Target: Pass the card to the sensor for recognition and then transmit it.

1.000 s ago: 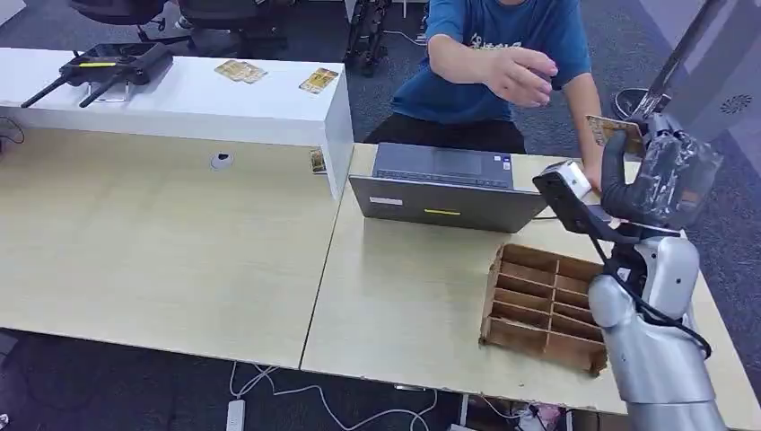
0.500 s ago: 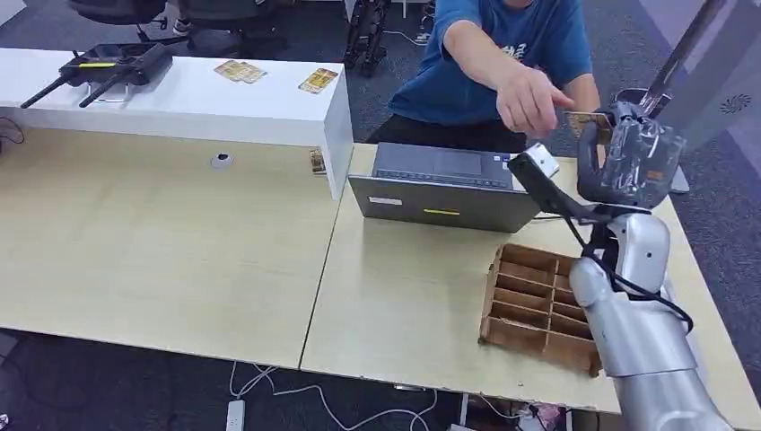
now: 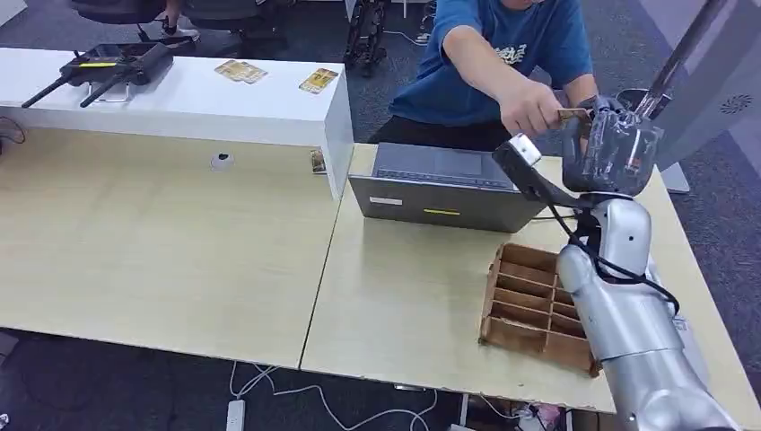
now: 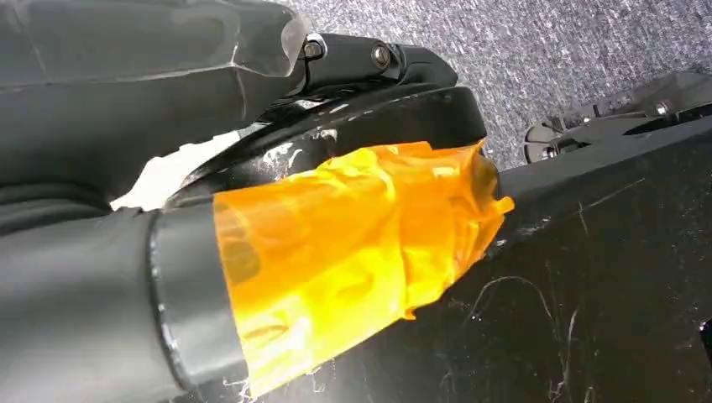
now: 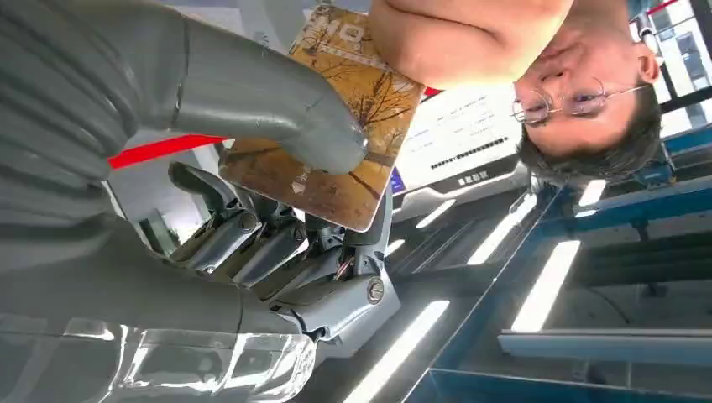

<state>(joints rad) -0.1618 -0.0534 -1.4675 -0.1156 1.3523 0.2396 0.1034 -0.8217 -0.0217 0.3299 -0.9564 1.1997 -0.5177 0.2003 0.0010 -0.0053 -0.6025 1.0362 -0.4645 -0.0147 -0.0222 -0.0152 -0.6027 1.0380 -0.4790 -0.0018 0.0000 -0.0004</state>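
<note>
My right hand (image 3: 610, 148) is raised beyond the far right of the table (image 3: 404, 296), thumb (image 5: 277, 109) pressing a brown picture card (image 5: 336, 126) against my fingers (image 5: 336, 252), and a person's hand (image 3: 529, 108) reaches across to touch that card's other end. Below my arm sit a cardboard divider tray (image 3: 529, 301) and a grey laptop (image 3: 444, 189). My left hand (image 4: 336, 243) hangs by my body with orange tape on it, and I cannot tell how its fingers lie.

Gold card (image 5: 336, 126) w/ tree print; pinched in right robot hand (image 5: 277, 210), raised.
</note>
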